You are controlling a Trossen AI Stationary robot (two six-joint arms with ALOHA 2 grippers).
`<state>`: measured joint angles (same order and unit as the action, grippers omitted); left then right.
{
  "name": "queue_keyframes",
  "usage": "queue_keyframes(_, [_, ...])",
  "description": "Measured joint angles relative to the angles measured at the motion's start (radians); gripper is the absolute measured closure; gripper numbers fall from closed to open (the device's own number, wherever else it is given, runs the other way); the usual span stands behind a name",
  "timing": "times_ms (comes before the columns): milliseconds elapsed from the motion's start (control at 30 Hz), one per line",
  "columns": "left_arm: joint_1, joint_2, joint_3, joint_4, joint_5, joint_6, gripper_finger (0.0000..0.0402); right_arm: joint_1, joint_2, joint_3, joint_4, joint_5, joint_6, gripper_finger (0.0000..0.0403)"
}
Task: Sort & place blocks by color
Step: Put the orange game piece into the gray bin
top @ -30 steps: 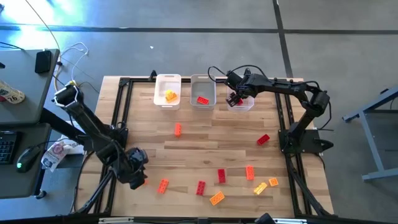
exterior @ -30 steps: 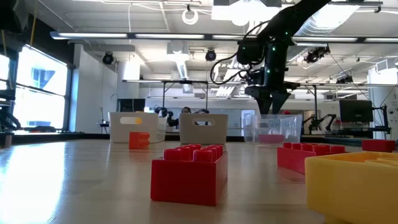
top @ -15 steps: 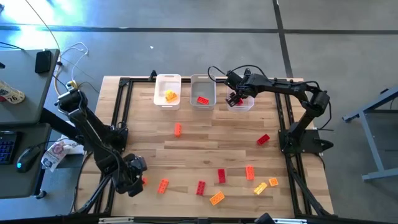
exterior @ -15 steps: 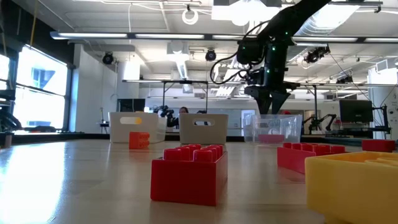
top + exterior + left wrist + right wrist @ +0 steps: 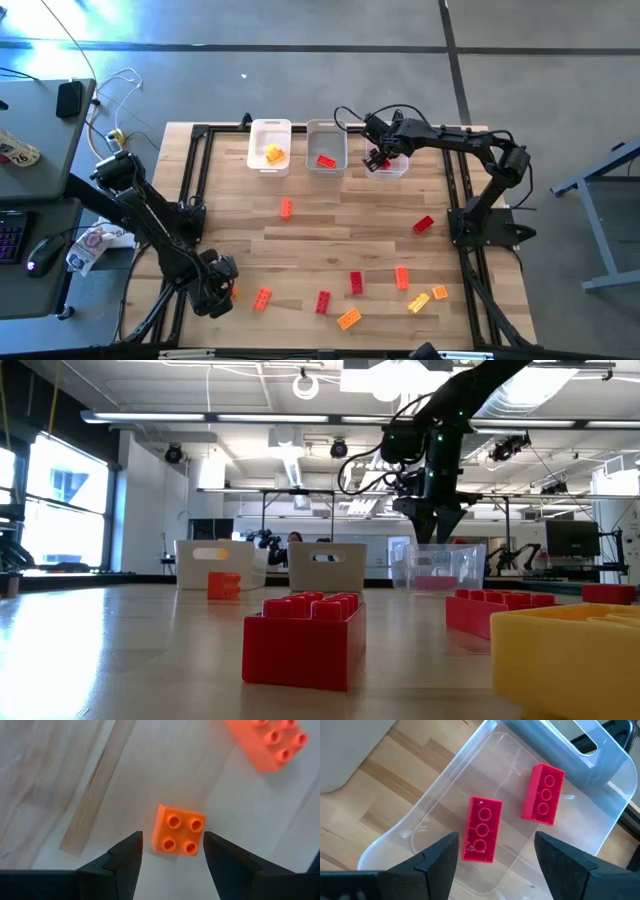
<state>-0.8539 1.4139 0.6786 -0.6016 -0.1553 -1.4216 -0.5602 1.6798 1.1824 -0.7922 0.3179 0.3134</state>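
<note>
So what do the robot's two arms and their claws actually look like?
Both arms are black, built of slim jointed links, with black cables looping along them. The left arm has a pale, whitish patch near its upper joint. The left claw and the right claw each end in two flat, dark, wedge-shaped fingers.

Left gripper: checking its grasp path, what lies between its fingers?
Left wrist view: a small orange block on bare table between the open fingers of the left gripper, untouched.
</note>
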Motion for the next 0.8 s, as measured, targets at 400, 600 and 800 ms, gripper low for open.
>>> queue_keyframes(400, [0.000,0.038,0.003,0.011,0.010,0.024,0.0204,0.000,0.000,0.000,0.000,-0.020,0.000,0.0155])
queue_keyframes(600, [0.000,0.075,0.000,0.034,0.013,0.071,0.0204,0.000,0.000,0.000,0.000,-0.022,0.000,0.0155])
queue_keyframes(800, [0.000,0.106,0.004,0.024,0.000,0.071,0.0204,0.000,0.000,0.000,0.000,-0.022,0.000,0.0155])
